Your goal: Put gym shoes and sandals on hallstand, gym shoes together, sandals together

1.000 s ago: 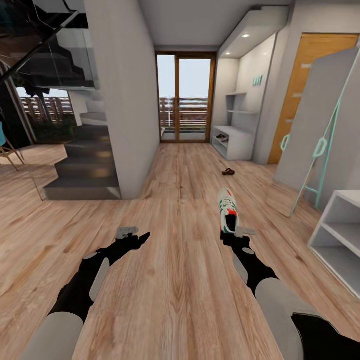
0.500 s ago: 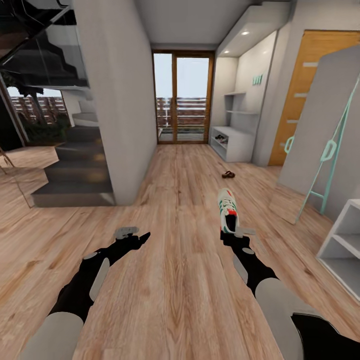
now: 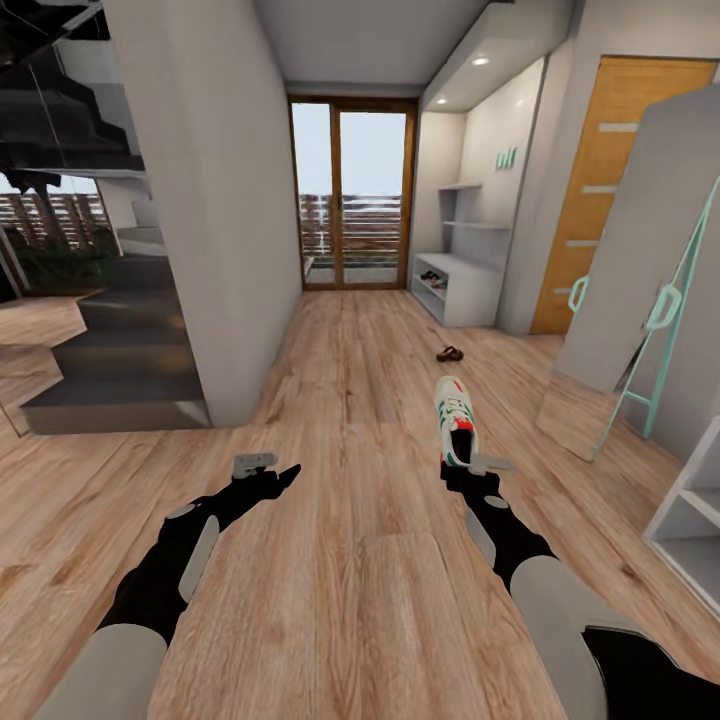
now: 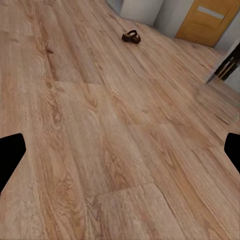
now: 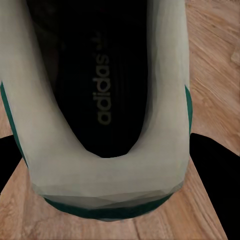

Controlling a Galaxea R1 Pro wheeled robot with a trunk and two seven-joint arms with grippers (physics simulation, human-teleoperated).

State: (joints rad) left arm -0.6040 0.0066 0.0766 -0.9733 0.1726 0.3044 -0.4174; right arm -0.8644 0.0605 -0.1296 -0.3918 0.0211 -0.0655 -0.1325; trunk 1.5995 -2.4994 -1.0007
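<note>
My right gripper is shut on the heel of a white gym shoe with green stripes, its toe pointing down the corridor, held above the corridor floor. The right wrist view looks into the shoe's dark insole, with black fingers on either side of the heel. One brown sandal lies on the planks ahead, also seen as the sandal from the left wrist. My left gripper is open and empty. The hallstand stands far ahead on the right; small dark things on its bench are too small to tell.
A grey staircase and a wall pillar bound the left side. A glass door ends the corridor. On the right are an orange door, a leaning grey panel with a teal frame and a white shelf unit.
The whole view has shifted: stairs slide left, the white shelf unit slips toward the right edge, the corridor end looks nearer. Both arms keep their pose, the shoe still held.
</note>
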